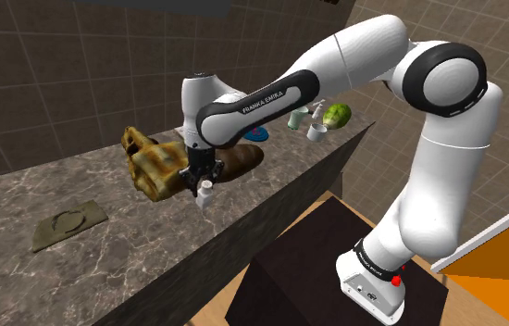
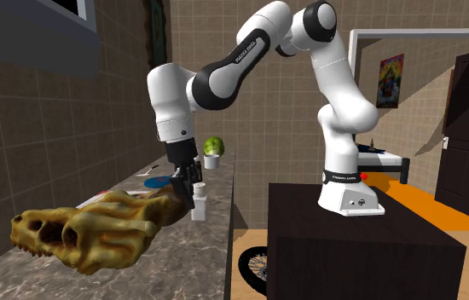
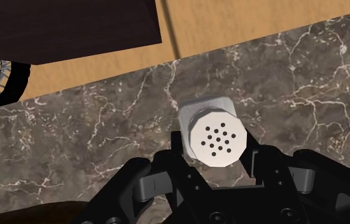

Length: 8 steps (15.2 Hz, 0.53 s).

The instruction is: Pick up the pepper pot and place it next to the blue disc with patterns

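Crowding gripper point(image 1: 201, 181) and pepper pot point(image 3: 217, 137): skull point(image 1: 155, 165), maybe touching.

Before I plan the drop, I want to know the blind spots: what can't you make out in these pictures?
- Disc: in the shoulder view the arm covers most of it, so its pattern is unreadable.
- Pot: in the wrist view its holed top hides its base, so I cannot tell whether it is lifted or resting.
- Far-end items: in the shoulder view they are too small to name.
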### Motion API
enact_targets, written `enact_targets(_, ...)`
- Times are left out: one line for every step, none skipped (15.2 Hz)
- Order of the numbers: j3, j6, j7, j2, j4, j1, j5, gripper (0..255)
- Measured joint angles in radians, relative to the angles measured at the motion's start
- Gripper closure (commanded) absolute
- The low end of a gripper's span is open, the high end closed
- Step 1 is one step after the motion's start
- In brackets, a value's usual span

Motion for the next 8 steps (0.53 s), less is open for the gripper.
enact_targets(0.001,-0.011,-0.002,-0.008,0.003,-0.002,0.002,255)
enact_targets(0.002,-0.023,-0.003,-0.016,0.008,-0.003,0.005,255)
enact_targets(0.004,-0.035,-0.004,-0.026,0.01,-0.004,0.008,255)
enact_targets(0.005,-0.046,-0.005,-0.035,0.012,-0.005,0.011,255)
enact_targets(0.005,-0.056,-0.007,-0.041,0.017,-0.006,0.013,255)
enact_targets(0.007,-0.068,-0.006,-0.048,0.022,-0.006,0.016,255)
enact_targets(0.008,-0.078,-0.008,-0.056,0.025,-0.008,0.018,255)
enact_targets(0.009,-0.091,-0.007,-0.064,0.03,-0.008,0.021,255)
